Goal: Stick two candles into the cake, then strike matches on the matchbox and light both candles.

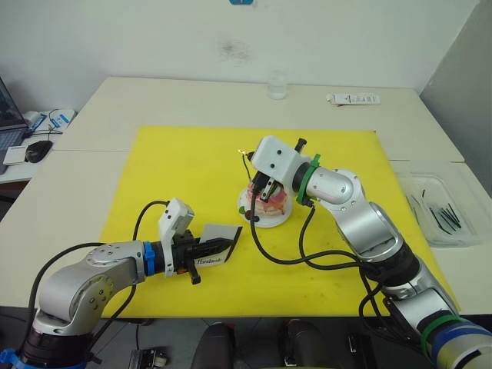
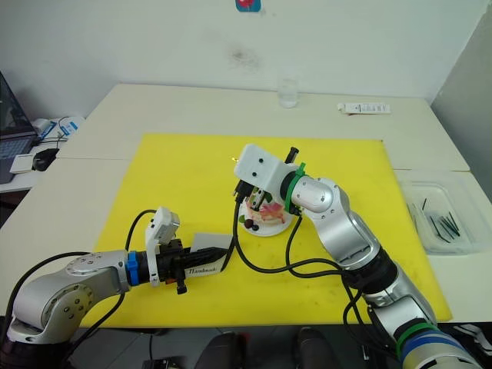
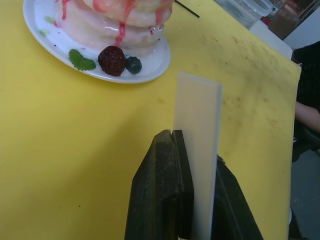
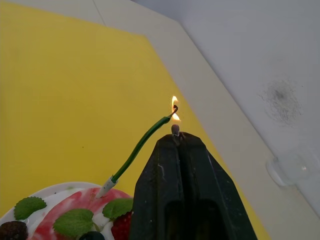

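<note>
My right gripper (image 4: 176, 136) is pinched together on a match (image 4: 175, 129), its burning tip touching the hooked tip of a candle (image 4: 140, 145) stuck in the cake (image 4: 75, 215) (two small flames sit there, one above the other). The cake rests on its white plate (image 1: 265, 219) mid-way across the yellow mat (image 1: 184, 161). My left gripper (image 1: 229, 244) is clamped on the matchbox (image 1: 217, 244), holding it just above the mat, near the plate.

head stereo overhead, wrist cameras close on cake (image 3: 120, 30)
</note>
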